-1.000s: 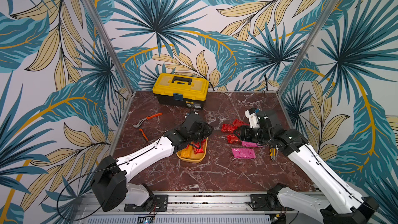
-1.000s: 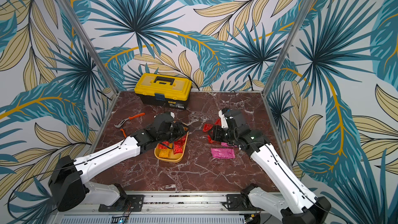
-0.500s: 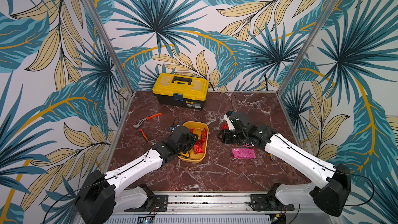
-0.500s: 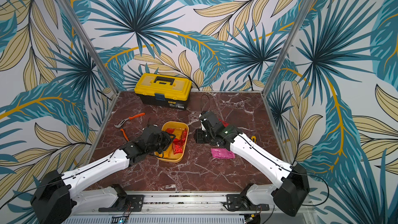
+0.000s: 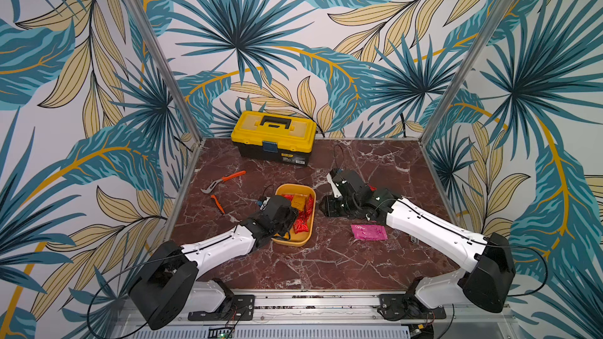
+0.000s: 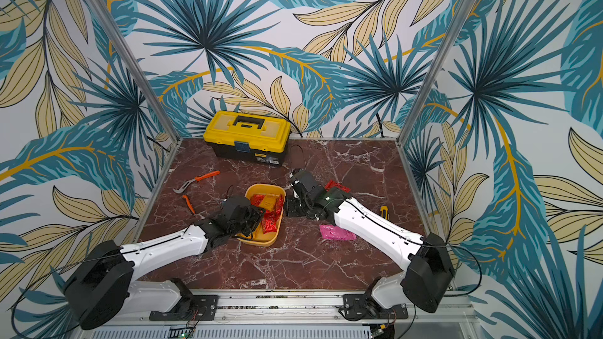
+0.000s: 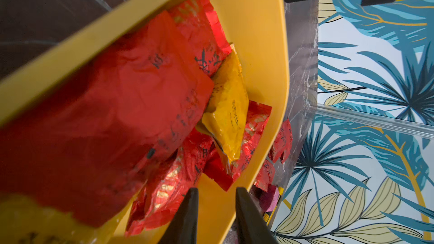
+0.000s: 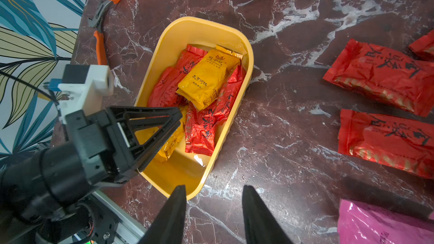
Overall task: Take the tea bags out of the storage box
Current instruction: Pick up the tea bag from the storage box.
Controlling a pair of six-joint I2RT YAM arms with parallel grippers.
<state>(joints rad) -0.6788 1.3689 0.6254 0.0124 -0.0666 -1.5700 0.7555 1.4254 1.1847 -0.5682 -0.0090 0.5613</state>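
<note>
Across the floor of the cell, a red-brown marbled tabletop (image 5: 293, 265) is laid out as the base for all items.

1. Left arm (image 5: 215, 246), white and black, is stretched from the near rail towards the centre. Its left gripper (image 7: 216, 190) is held over the left side of the storage box (image 5: 293, 242). The jaws are parted by a narrow gap, and nothing is seen between the tips.
2. Right arm (image 5: 430, 223) is angled in from the near right. Its right gripper (image 8: 213, 187) is poised just beside the right wall of the box, jaws spread and empty, with marble seen between them.
3. Toolbox (image 5: 273, 132), black with a yellow lid, is set against the far wall, well apart from the rest.
4. The storage box, a yellow lidless tub, is placed at the centre of the tabletop between the two grippers.
5. Pliers (image 5: 228, 177), orange-handled, are laid open to the far left of the box.
6. Magenta tea bag (image 5: 369, 232) is laid flat to the near right of the box, beside the right arm.
7. Red tea bags (image 8: 380, 76) are laid on the marble to the right of the box, largely hidden by the right arm in both top views.
8. Tea bags (image 8: 202, 123), several red and piled loosely, are contained in the box.
9. Yellow tea bag (image 8: 206, 78) is laid on top of them at the far end. A second yellow one is partly hidden under the left gripper.
</note>
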